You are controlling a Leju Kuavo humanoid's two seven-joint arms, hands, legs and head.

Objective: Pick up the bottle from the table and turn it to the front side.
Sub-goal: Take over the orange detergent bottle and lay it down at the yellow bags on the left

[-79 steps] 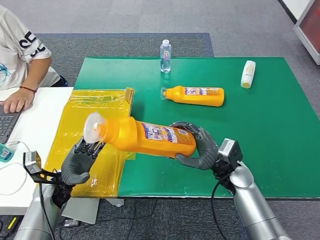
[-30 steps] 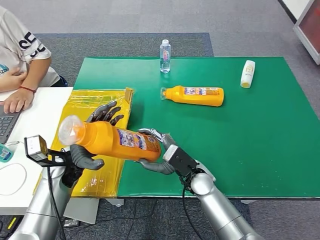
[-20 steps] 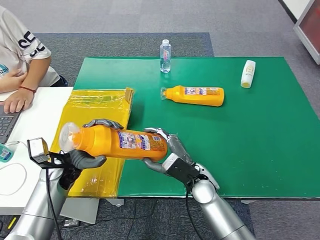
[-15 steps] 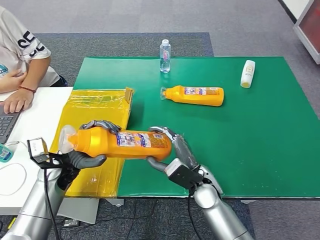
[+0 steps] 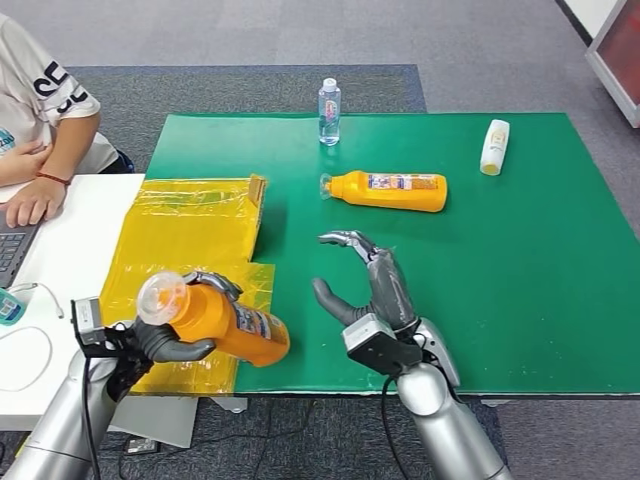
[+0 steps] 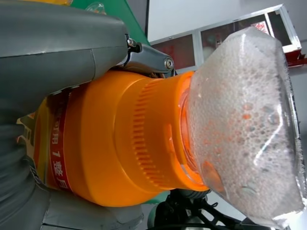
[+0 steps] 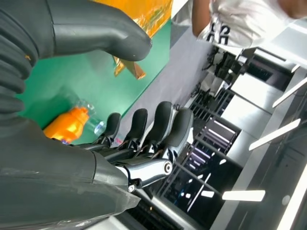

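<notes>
The bottle (image 5: 215,320), orange with a clear foamy cap, sits in the lower left of the head view, lifted off the table (image 5: 528,280) and tilted with its cap end raised, cap toward the left edge and base pointing toward the middle. The left robot hand (image 5: 170,335) grips it around the neck end, fingers over the top and thumb underneath; in the left wrist view the bottle (image 6: 119,139) shows its ribbed orange collar and bubbly cap close up. The right robot hand (image 5: 370,285) stands just right of the bottle's base, apart from it, fingers spread wide and holding nothing. Under the bottle lies a yellow plastic sheet (image 5: 181,225). Farther up the green table lie a second orange bottle (image 5: 389,190), a small water bottle (image 5: 328,98) and a white bottle (image 5: 495,146).
</notes>
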